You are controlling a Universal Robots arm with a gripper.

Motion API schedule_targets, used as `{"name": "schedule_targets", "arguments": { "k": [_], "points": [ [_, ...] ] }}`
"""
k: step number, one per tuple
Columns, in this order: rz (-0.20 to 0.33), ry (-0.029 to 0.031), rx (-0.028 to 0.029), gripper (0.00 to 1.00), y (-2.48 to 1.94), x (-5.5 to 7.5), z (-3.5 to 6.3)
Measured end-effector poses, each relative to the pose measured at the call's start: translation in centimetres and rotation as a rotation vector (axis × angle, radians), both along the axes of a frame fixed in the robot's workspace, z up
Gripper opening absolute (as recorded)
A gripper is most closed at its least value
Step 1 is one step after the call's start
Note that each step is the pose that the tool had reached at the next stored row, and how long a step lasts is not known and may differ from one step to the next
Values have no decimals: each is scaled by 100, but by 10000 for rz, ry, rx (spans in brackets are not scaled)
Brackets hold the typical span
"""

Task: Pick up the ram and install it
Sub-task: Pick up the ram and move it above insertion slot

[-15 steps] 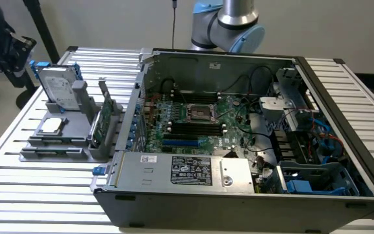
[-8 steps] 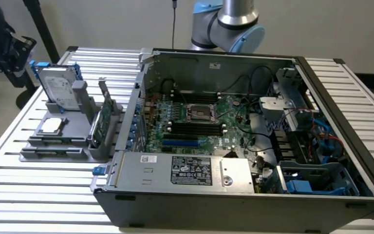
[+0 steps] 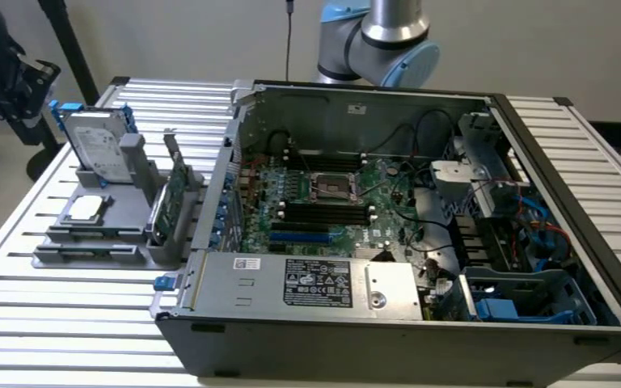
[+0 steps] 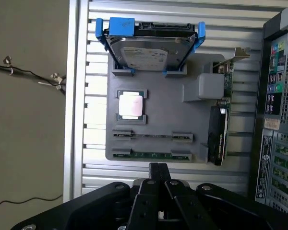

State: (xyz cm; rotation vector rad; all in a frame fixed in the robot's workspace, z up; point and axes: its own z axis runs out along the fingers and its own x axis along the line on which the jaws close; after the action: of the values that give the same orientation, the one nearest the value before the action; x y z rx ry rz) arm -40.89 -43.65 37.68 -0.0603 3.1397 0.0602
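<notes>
No wording could be read. A black label with white print was noted on the power supply, a white label on the hard drive, and stickers on the computer case. All print was too small to be made out.

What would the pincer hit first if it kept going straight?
Likely the ram in the nearest slot of the grey holder, or the slatted table just before it; depth is unclear.

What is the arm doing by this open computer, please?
The arm's pincer is shut and empty, hovering over the grey holder beside the open computer case. The ram sits in the holder slot nearest the pincer, with a hard drive and an expansion card also parked there. Nothing is picked up yet.
</notes>
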Motion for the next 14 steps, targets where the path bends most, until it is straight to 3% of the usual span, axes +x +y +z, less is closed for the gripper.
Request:
{"name": "schedule_targets", "arguments": {
  "k": [14],
  "points": [
    [2401,-1,1,11,0,0,-47]
  ]
}}
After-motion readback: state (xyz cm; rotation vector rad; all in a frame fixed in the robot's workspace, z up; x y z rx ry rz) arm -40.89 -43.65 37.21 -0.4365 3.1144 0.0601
